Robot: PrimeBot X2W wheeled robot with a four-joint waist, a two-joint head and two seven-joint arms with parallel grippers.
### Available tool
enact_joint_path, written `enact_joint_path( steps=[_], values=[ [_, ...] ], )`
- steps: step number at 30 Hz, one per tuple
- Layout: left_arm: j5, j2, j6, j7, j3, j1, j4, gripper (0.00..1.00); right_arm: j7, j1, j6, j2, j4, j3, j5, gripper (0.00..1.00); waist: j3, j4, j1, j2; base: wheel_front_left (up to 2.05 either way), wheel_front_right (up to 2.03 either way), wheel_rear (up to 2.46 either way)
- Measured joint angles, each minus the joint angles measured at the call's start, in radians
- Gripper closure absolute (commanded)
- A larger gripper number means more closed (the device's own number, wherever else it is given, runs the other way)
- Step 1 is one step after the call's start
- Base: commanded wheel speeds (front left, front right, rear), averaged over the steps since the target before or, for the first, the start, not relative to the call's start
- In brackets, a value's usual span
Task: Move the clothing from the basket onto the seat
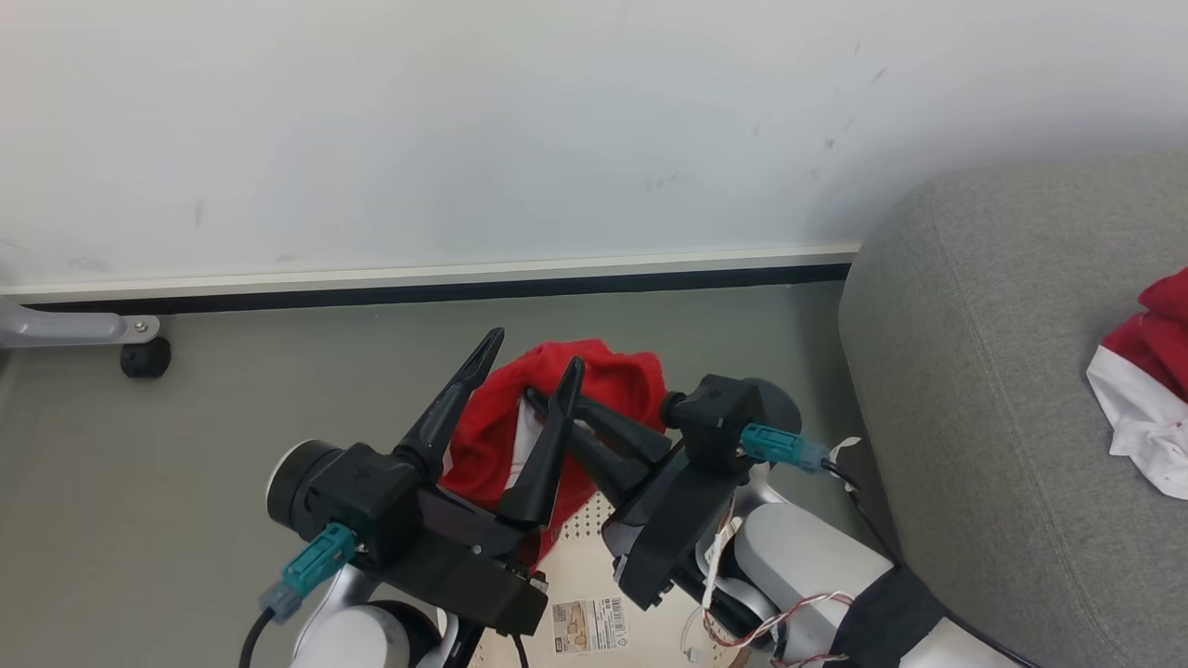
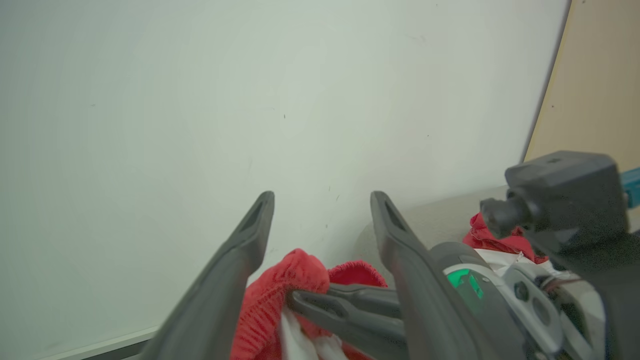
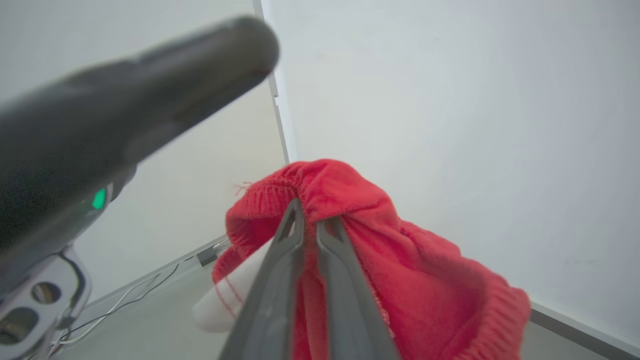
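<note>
The head view looks forward and down from above the red garment (image 1: 557,408), with the wall (image 1: 464,121) beyond it and the grey seat (image 1: 1002,390) to its right. Both wrist views sit right behind the garment, very near, facing that wall; all three share the garment.
</note>
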Motion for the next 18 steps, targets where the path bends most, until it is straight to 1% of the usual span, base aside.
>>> enact_joint_path(
  steps=[3,5,9,10,13,18],
  values=[
    [0.001,0.005,0.000,0.000,-0.002,0.000,-0.009,0.00,-0.016,-0.006,0.000,-0.004,0.016,-0.018,0.000,1.00,0.002,-0.004,0.0000,0.0000,0.00,0.00,0.00],
    [0.010,0.016,-0.001,0.001,-0.013,0.002,-0.014,0.00,-0.027,-0.006,-0.002,-0.022,0.035,-0.041,0.001,1.00,0.004,-0.007,0.0000,0.0000,0.00,0.00,0.00],
    [0.020,0.032,-0.003,0.010,-0.026,0.023,-0.025,0.00,-0.041,-0.009,-0.010,-0.045,0.057,-0.070,0.002,1.00,0.007,-0.016,0.0000,0.0000,0.00,0.00,0.00],
    [0.020,0.034,-0.010,0.012,-0.032,0.026,-0.022,0.00,-0.044,-0.011,-0.015,-0.051,0.061,-0.079,0.002,1.00,0.008,-0.018,-0.0001,0.0000,0.00,0.00,0.00],
    [0.026,0.041,-0.010,0.018,-0.044,0.035,-0.024,0.00,-0.053,-0.021,-0.026,-0.068,0.067,-0.101,0.007,1.00,0.013,-0.025,0.0000,0.0000,0.00,0.00,0.00],
    [0.038,0.051,-0.019,0.030,-0.069,0.046,-0.024,0.00,-0.065,-0.026,-0.035,-0.094,0.082,-0.129,0.011,1.00,0.023,-0.041,0.0000,0.0000,0.00,0.00,0.00]
  ],
)
